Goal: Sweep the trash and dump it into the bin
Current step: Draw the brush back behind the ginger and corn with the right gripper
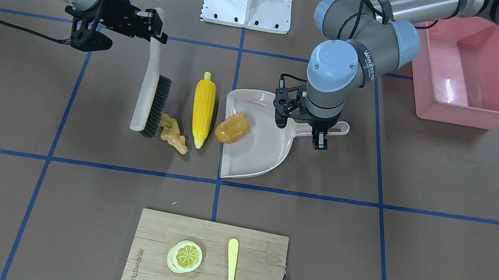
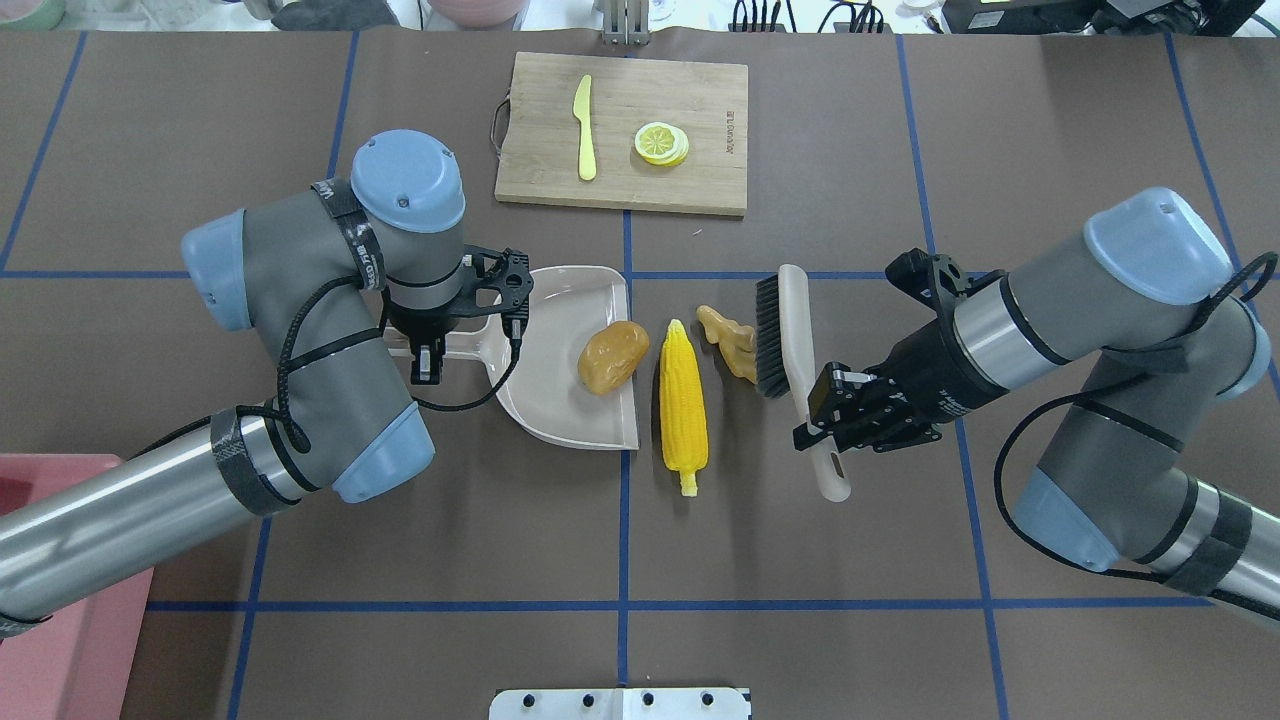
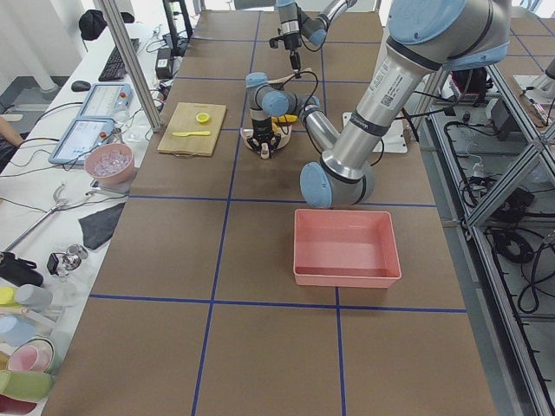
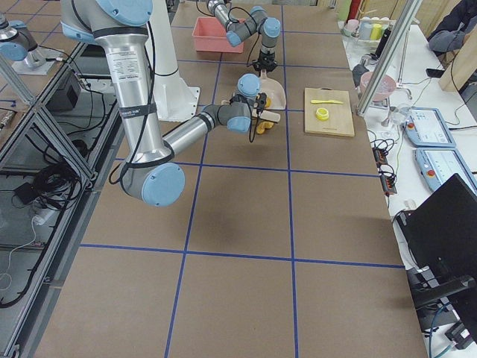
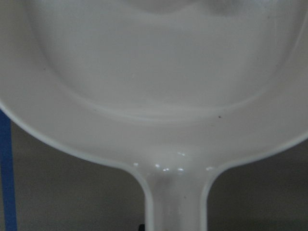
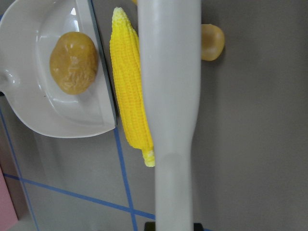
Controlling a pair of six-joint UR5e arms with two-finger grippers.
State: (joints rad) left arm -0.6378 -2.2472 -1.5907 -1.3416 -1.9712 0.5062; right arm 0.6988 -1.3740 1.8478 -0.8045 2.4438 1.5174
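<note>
Jaws on the right gripper point(image 2: 822, 412) clamp the brush point(image 2: 796, 320), those on the left gripper point(image 2: 428, 360) the dustpan point(image 2: 560, 405) handle. Potato point(image 2: 612, 356) lies in the dustpan, corn point(image 2: 683, 405) and ginger point(image 2: 730, 340) on the surface point(image 2: 800, 550) between them. The front view shows the whole bin point(image 1: 464, 114); overhead, just its corner.

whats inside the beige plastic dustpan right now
Only the rounded orange-brown toy potato, lying inside the beige plastic dustpan near its open edge. The yellow corn cob lies outside on the table. The left gripper covers part of the handle.
</note>
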